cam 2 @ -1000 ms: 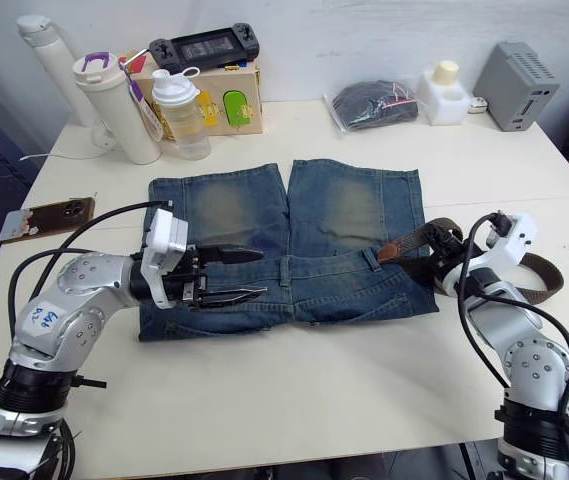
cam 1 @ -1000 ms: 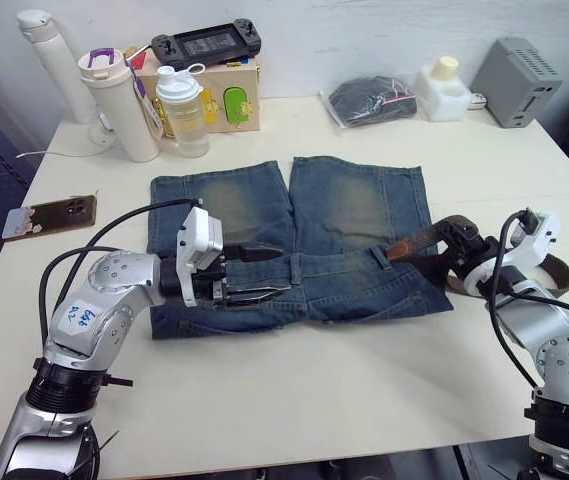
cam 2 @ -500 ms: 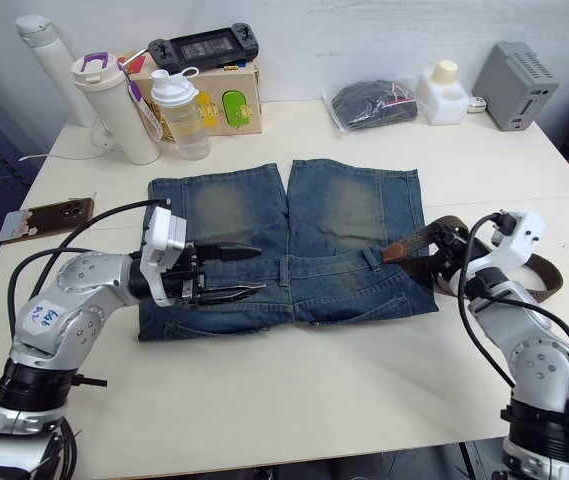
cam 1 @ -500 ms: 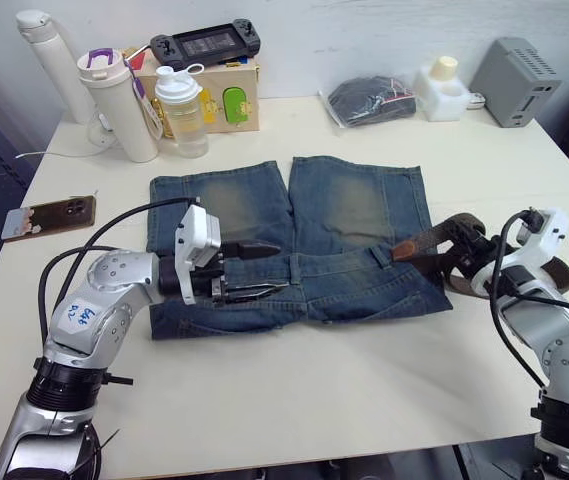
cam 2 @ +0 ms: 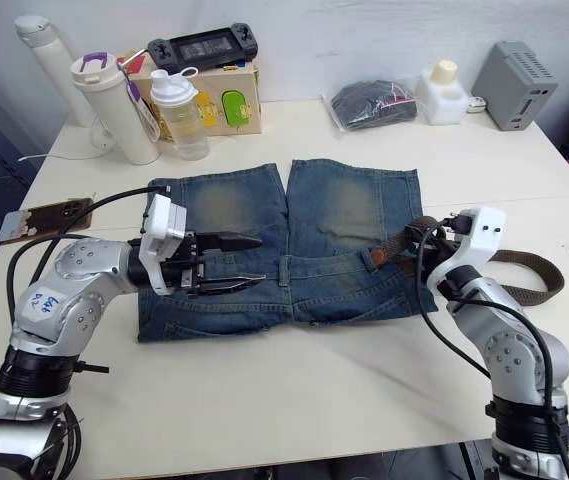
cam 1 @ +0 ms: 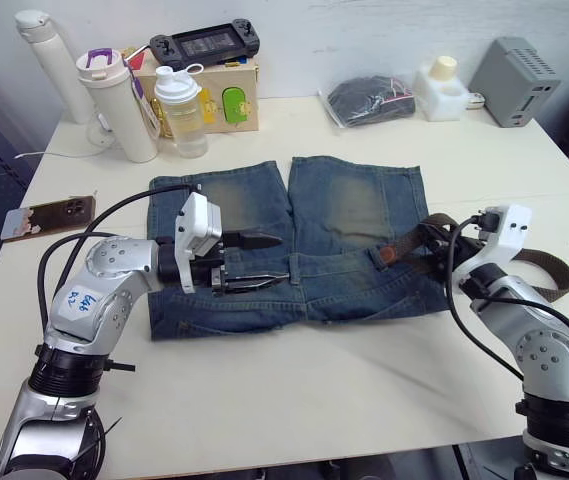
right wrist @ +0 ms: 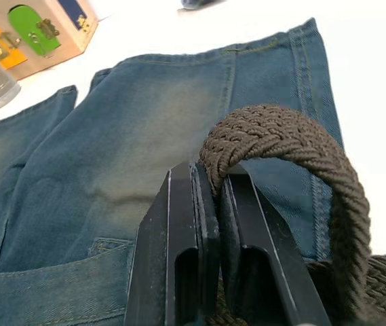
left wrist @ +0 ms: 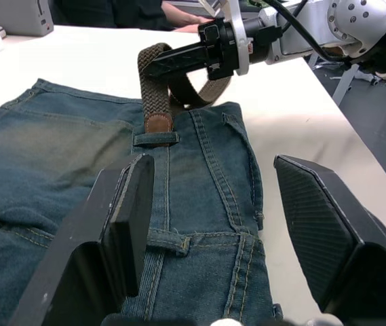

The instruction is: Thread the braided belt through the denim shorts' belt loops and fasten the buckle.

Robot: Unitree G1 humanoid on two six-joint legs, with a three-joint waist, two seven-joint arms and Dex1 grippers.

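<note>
**Feeding the tip into the first loop**

I have the belt [cam 2: 411, 238] pinched in my right gripper [right wrist: 209, 204], jaws closed flat on the braid a little behind the tan tip [left wrist: 157, 123]. The tip lies right at a loop [left wrist: 155, 139] on the waistband of the shorts [cam 2: 349, 205], pointing into it; I cannot tell whether it has entered yet. To do this well I should keep the strap low and in line with the waistband, push in short strokes, and not let the braid buckle upward between jaws and loop.

My left gripper [left wrist: 209, 231] hovers over the waistband further along with its jaws wide open and empty, the next loop [left wrist: 169, 241] lying between them. I judge it should press the denim down there so the shorts don't slide on the worktop [cam 1: 294, 400]. The rest of the belt trails behind my right arm; the buckle I cannot make out.
</note>
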